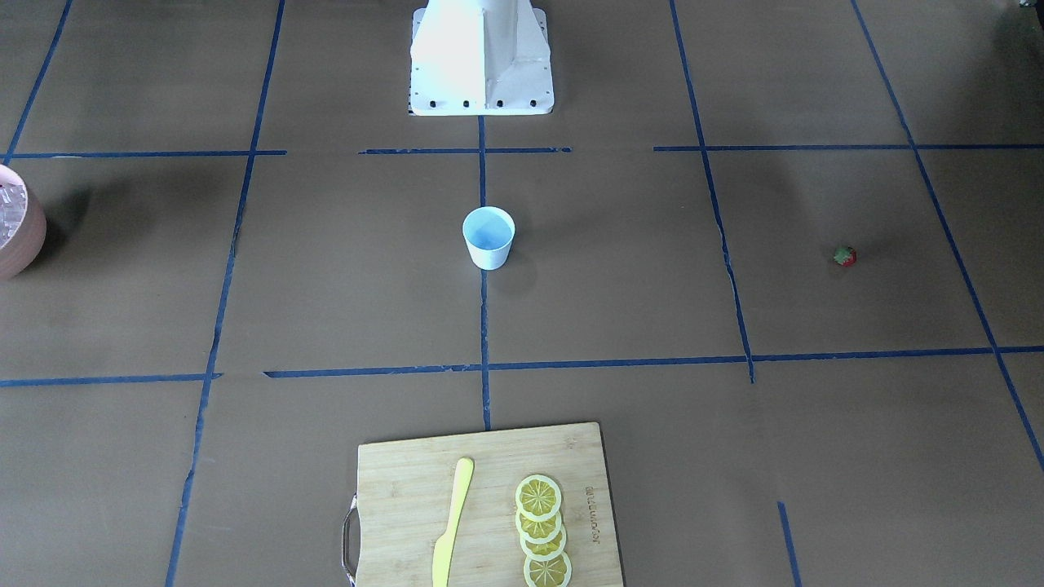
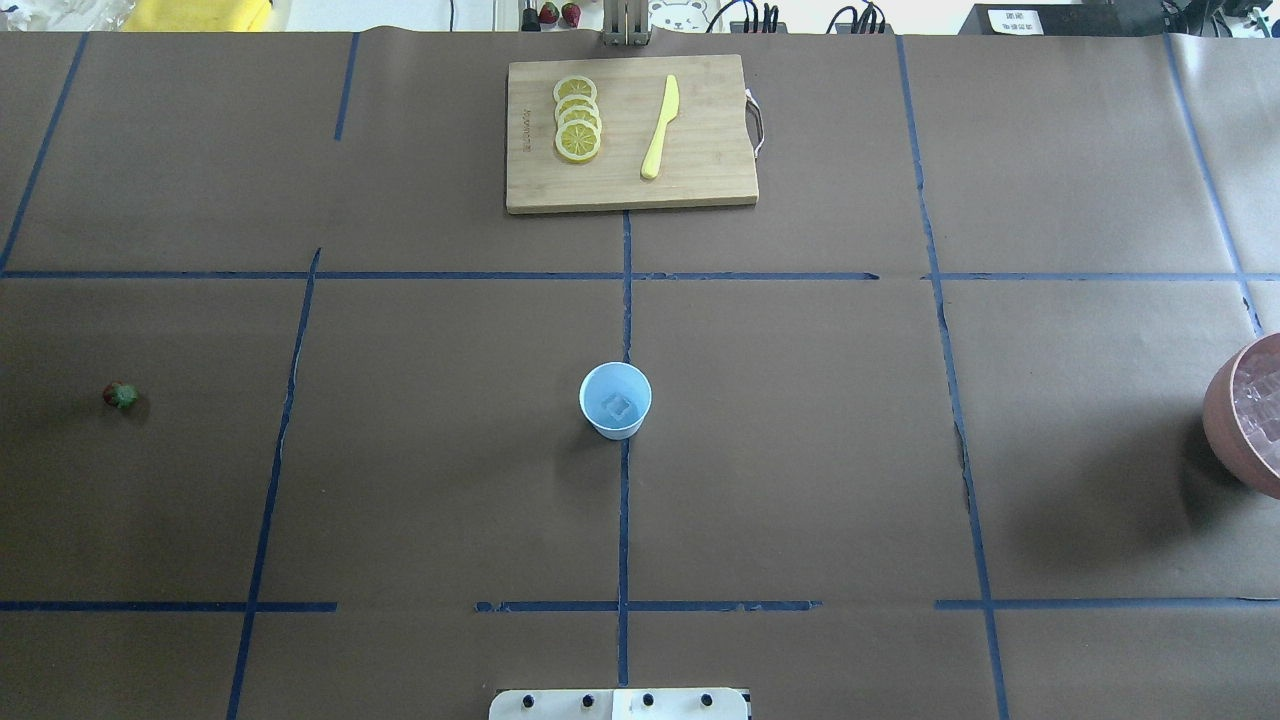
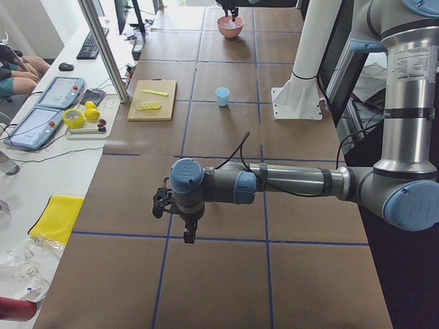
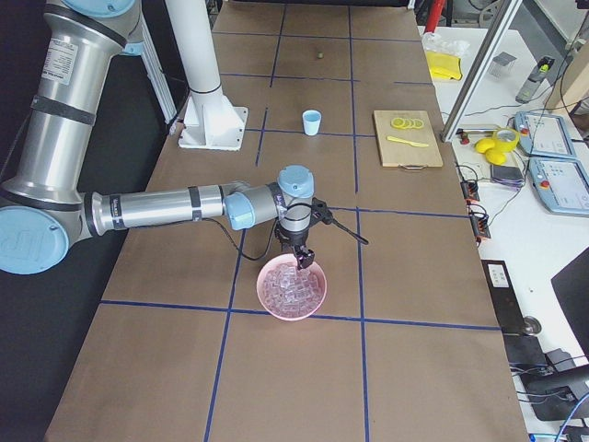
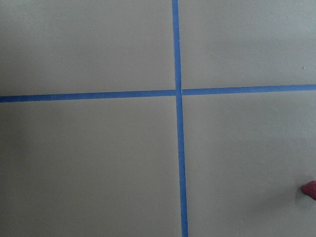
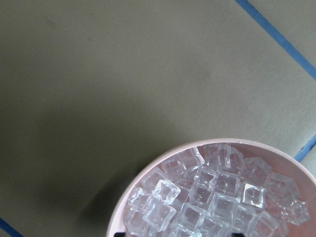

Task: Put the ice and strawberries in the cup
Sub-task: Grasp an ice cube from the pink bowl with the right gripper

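Observation:
The pale blue cup (image 2: 615, 400) stands upright at the table's middle, and one clear ice cube (image 2: 621, 405) seems to lie in it. The tiny red strawberry (image 2: 121, 396) lies alone far to the left; its red edge shows in the left wrist view (image 5: 310, 188). More ice (image 6: 217, 197) fills the pink bowl (image 4: 293, 287). My right gripper (image 4: 302, 261) hangs just over that ice, its two dark fingertips (image 6: 119, 234) spread apart with nothing between them. My left gripper (image 3: 187, 229) hovers low over the table near the strawberry; I cannot tell whether it is open or shut.
A wooden cutting board (image 2: 700, 185) with several lemon slices (image 2: 577, 118) and a yellow knife (image 2: 660, 128) lies at the far edge. The pink bowl (image 2: 1222, 420) sits at the table's right edge. The robot's white base (image 1: 481, 57) stands in front of the cup.

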You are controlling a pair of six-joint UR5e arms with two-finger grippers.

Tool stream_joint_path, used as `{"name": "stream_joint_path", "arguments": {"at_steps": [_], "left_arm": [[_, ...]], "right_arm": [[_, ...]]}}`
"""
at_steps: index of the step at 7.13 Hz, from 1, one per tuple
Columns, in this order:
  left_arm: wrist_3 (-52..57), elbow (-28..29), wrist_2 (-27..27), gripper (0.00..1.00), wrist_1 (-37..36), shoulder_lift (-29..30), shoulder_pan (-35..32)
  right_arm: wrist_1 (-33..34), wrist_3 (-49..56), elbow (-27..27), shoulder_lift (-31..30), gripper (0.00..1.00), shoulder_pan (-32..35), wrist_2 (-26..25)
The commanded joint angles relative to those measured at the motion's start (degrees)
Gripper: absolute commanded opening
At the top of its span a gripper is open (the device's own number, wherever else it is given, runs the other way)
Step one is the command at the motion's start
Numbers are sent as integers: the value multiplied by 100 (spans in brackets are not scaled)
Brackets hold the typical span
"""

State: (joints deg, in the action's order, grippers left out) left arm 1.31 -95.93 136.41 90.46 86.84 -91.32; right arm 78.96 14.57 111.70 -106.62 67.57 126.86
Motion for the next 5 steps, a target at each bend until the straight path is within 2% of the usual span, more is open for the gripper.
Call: {"name": "stream_joint_path", "arguments": {"at_steps": [1,3,5], "left_arm": [[1,-5,0,100,7,0,0],[1,-13,9,100,7,0,0],[1,-14,9,100,7,0,0]], "right_arm": [[-3,213,-166,0,72,-7,49],[-12,475,-350,53,72,-7,23],[-12,477,-395,71,67,-16,-3]]}}
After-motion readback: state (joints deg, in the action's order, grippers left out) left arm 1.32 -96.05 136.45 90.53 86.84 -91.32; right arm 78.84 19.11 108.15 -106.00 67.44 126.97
